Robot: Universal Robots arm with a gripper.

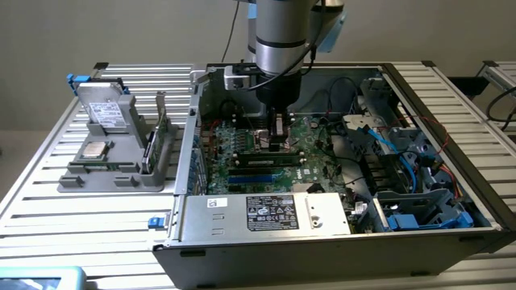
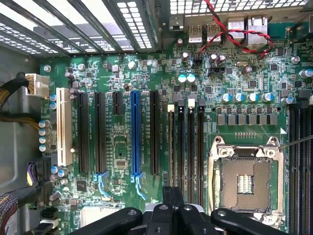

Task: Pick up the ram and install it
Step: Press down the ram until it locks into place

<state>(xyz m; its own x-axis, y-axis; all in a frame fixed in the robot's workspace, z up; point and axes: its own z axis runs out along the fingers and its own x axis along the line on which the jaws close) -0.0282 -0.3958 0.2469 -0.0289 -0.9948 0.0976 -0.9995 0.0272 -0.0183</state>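
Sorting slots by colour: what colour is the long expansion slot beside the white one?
Black slot, clearest in the wrist view.

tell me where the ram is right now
In the exterior view the ram lies along a black slot on the motherboard inside the open case, just under the gripper, beside the blue slots.

A green motherboard carries black slots, one blue slot and a white slot.

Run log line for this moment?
claw: shut, low over motherboard | ram: lying along a slot beside claw tip | contact: cannot tell | seated: cannot tell
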